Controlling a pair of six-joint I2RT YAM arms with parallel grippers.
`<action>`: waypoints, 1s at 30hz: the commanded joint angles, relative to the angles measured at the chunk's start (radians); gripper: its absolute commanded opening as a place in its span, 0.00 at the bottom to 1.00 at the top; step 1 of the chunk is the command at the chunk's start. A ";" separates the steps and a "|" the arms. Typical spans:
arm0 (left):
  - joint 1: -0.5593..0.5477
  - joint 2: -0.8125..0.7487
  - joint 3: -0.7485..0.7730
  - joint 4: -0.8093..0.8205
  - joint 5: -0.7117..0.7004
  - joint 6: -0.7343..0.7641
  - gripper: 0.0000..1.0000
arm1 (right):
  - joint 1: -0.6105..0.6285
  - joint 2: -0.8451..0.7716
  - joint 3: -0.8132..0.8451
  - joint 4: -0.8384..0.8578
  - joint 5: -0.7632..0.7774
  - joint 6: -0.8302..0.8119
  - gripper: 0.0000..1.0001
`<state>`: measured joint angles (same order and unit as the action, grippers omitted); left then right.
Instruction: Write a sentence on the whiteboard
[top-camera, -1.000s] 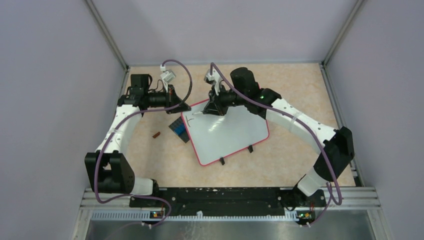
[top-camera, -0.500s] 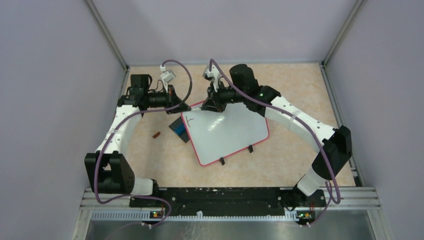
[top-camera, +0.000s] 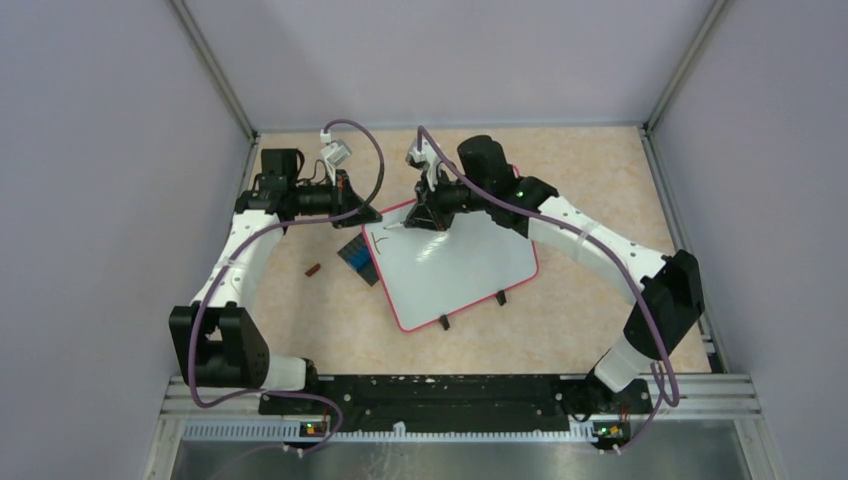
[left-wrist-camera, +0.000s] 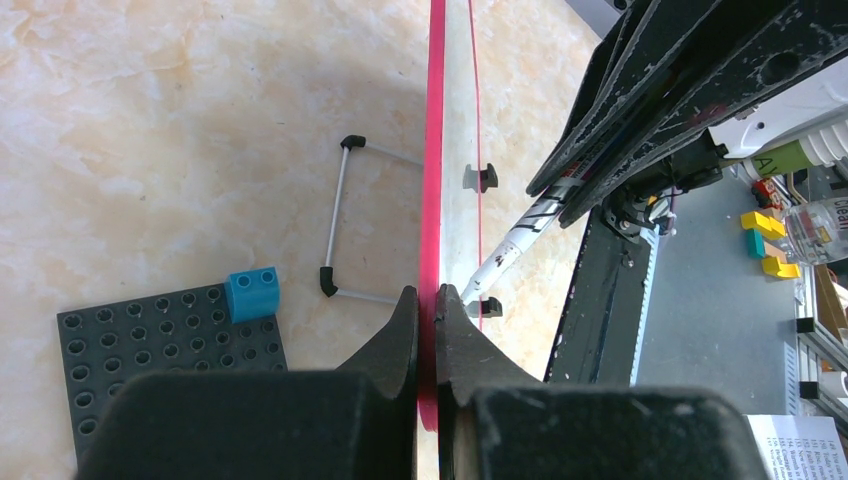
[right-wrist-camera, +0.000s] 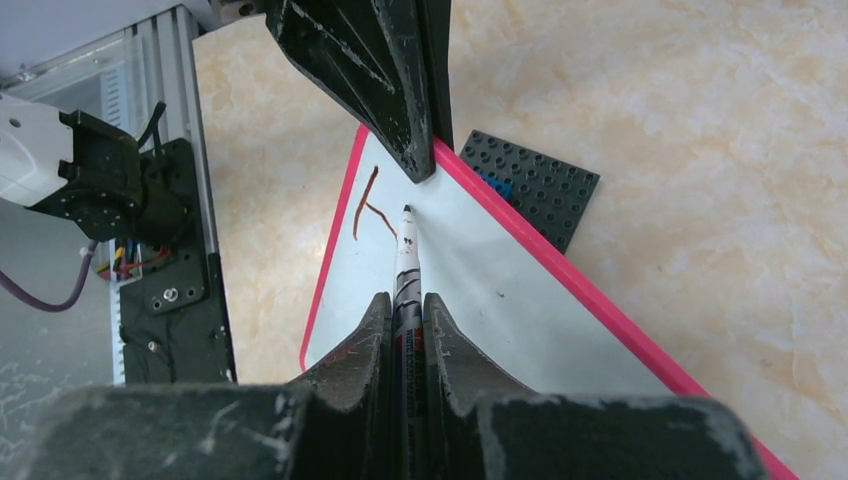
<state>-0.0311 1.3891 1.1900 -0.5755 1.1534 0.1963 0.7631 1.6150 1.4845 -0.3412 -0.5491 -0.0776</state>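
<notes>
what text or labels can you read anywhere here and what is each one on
whiteboard: no word yet, only two red-brown strokes, the start of a letter
marker barrel: print too blurred to read
bottle at the left wrist view's right edge: "Clea", cut off
printed sheet below it: too small to read

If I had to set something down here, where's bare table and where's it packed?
Bare table lies between the whiteboard and the right arm, and in the strip between its black feet and the base rail. Crowded: the board's far-left corner, where the left claw clamps the frame, the right claw holds the marker, and the studded plate lies alongside.
</notes>
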 joint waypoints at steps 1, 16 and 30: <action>-0.013 -0.017 -0.013 0.002 -0.020 0.008 0.00 | -0.001 0.003 -0.017 0.037 -0.002 -0.014 0.00; -0.013 -0.016 -0.015 0.002 -0.022 0.008 0.00 | 0.015 -0.044 -0.136 0.039 -0.014 -0.020 0.00; -0.013 -0.024 -0.018 0.001 -0.016 0.009 0.00 | -0.025 -0.090 -0.040 0.024 -0.031 0.009 0.00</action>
<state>-0.0311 1.3891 1.1893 -0.5739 1.1484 0.1963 0.7704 1.5902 1.3598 -0.3462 -0.5873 -0.0750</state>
